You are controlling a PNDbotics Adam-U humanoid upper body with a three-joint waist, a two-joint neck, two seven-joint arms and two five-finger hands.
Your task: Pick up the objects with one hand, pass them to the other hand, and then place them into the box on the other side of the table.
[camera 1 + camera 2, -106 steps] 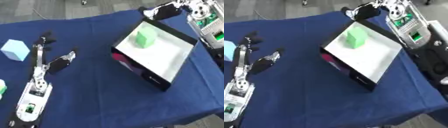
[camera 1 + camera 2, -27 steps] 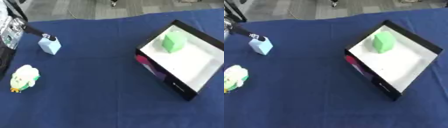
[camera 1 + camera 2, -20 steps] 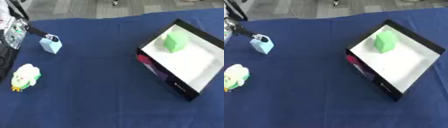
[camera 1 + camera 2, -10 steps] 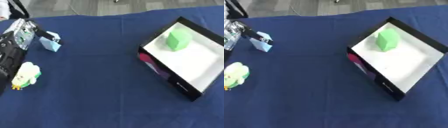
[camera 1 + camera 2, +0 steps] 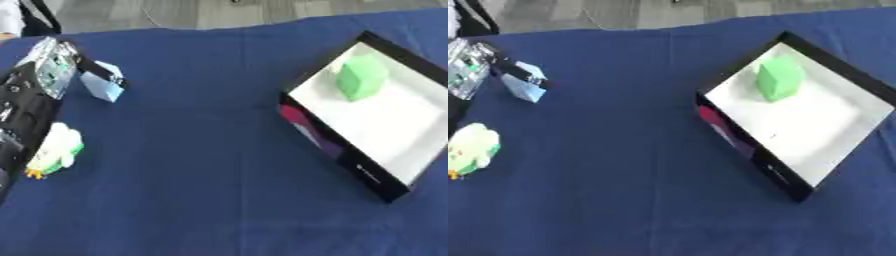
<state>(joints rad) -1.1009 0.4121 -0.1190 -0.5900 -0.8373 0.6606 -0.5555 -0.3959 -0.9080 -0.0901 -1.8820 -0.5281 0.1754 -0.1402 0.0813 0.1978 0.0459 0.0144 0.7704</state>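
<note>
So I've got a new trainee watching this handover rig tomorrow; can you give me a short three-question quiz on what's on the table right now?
1. True or false: the green block lies inside the box.
2. Which thing is the left hand touching? A) the light blue cube B) the white and green toy C) the box
3. Fill in: the white and green toy lies on the blue cloth, nearer the camera than the light blue ____.

Key:
1. True.
2. A: dark fingers lie across the cube's top; whether they are curled round it cannot be made out.
3. cube
</note>
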